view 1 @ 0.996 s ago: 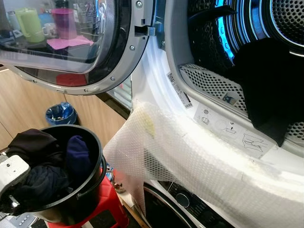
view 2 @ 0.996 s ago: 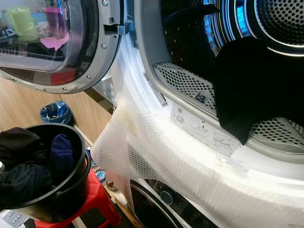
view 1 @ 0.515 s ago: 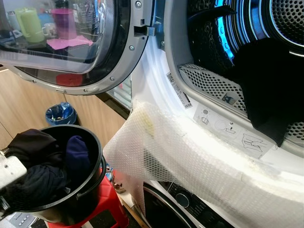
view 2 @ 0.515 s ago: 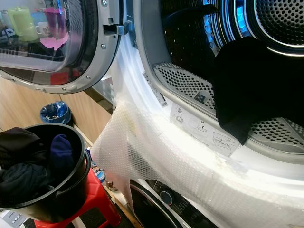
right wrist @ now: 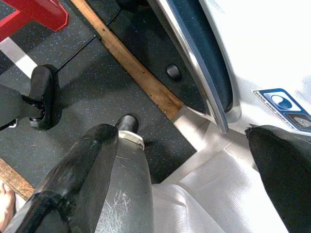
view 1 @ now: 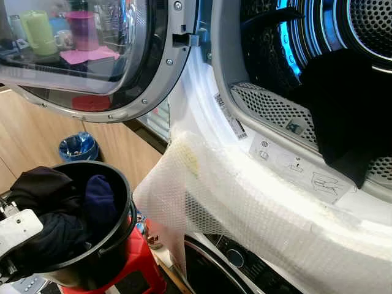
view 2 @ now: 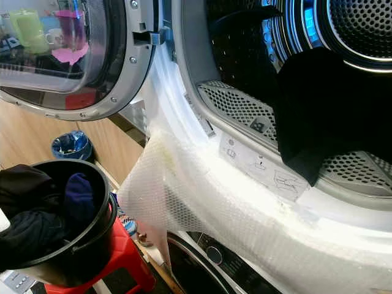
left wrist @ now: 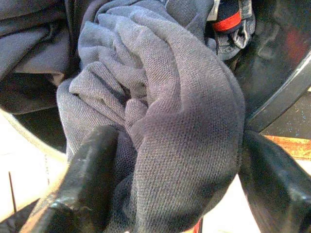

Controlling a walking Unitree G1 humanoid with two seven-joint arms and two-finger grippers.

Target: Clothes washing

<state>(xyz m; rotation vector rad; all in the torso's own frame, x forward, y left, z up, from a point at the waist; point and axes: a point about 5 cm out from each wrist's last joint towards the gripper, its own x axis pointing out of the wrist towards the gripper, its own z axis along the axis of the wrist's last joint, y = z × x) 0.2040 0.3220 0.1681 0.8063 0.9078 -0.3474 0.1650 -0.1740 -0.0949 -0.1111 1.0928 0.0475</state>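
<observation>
So the left wrist view is giving the close-up the head views aren't: the left gripper (left wrist: 177,194) is sitting with its two black fingers (left wrist: 90,179) spread around a bunched grey knit garment (left wrist: 170,111), touching it on both sides, though I can't tell if they're actually squeezing. That's inside the round black plastic bucket (view 1: 116,236) at near left, stuffed with dark clothes on a red plastic stool (view 1: 138,260). The right gripper (right wrist: 189,184) is hanging open over dark speckled floor (right wrist: 92,92). The black cloth (view 1: 352,116) is draping in the open dryer drum (view 1: 269,55), its right side cut off.
</observation>
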